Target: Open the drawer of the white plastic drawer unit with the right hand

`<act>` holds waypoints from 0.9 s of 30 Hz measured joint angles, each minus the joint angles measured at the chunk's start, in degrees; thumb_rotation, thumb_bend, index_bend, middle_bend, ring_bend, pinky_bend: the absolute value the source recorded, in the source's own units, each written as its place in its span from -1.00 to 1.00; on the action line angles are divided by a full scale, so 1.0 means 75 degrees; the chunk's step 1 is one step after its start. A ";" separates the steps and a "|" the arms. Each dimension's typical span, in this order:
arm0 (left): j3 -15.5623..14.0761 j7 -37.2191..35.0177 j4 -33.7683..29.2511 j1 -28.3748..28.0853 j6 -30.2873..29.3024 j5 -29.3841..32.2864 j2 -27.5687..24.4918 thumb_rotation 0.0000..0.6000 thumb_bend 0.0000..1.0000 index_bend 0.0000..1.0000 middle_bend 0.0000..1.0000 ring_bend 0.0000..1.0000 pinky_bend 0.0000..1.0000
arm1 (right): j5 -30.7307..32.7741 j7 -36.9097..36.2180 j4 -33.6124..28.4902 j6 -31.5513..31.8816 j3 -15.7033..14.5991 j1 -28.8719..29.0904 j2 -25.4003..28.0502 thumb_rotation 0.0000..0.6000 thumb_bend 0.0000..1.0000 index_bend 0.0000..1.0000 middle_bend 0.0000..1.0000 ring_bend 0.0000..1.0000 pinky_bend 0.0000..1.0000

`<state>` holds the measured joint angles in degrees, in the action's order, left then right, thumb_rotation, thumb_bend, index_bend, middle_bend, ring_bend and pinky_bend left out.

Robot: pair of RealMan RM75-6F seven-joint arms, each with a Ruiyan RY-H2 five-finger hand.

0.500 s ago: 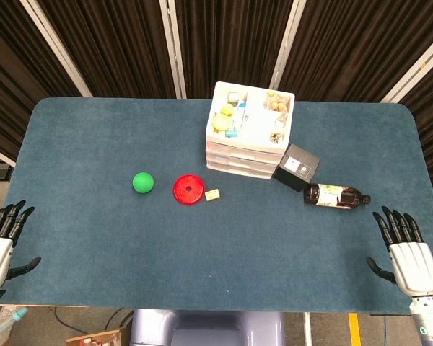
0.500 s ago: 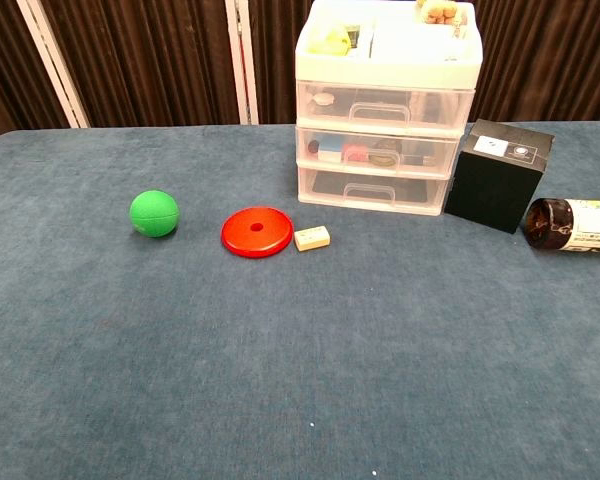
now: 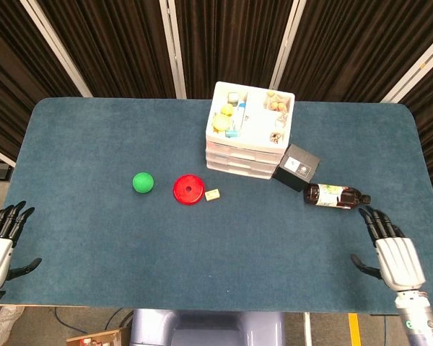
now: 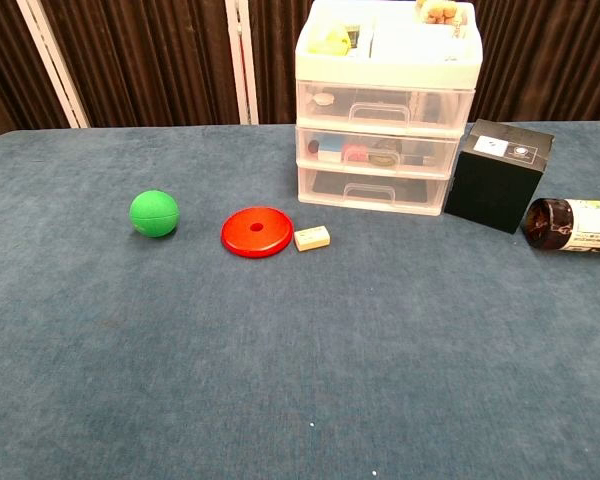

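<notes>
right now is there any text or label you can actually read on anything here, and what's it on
No text is readable.
black box: white label and round mark on top, too small to read.
brown bottle: pale label, print blurred.
white drawer unit: no lettering visible.

No legible text anywhere. Black box (image 4: pixel 498 175): small white label on top w/ round mark, too small to read. Brown bottle (image 4: pixel 574 225): pale yellow-white label, print blurred in both views. White drawer unit (image 4: pixel 383 110): no readable markings on drawer fronts.
</notes>
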<state>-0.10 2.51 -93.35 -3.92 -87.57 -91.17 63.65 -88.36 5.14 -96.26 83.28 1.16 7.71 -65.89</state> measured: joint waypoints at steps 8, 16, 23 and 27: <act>-0.0015 -0.0210 -0.0080 -0.0014 0.0033 -0.0012 -0.0054 1.00 -0.89 -0.85 -1.00 -1.00 -0.85 | 0.1086 -0.0641 -0.2059 -0.1414 0.0472 0.0743 -0.0131 1.00 0.35 -1.00 0.69 0.65 0.68; -0.0030 -0.0429 -0.0131 -0.0003 0.0032 -0.0006 -0.0162 1.00 -0.89 -0.85 -1.00 -1.00 -0.85 | 0.3629 -0.0609 -0.2624 -0.2709 0.1306 0.1926 -0.1046 1.00 0.45 -1.00 0.75 0.71 0.69; 0.0027 -0.0593 -0.0107 -0.0030 0.0123 0.0155 -0.0199 1.00 -0.89 -0.85 -1.00 -1.00 -0.85 | 0.5990 -0.0313 -0.1945 -0.3209 0.2143 0.3161 -0.2537 1.00 0.45 -1.00 0.75 0.71 0.69; 0.0057 -0.0672 -0.0107 -0.0081 0.0234 0.0233 -0.0212 1.00 -0.89 -0.85 -1.00 -1.00 -0.85 | 0.6831 -0.0279 -0.1188 -0.3330 0.2648 0.3825 -0.3415 1.00 0.45 -1.00 0.75 0.71 0.69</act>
<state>0.33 -2.53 -94.15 -4.53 -85.82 -89.43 62.06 -37.13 3.06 -105.17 58.31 21.02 36.40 -91.50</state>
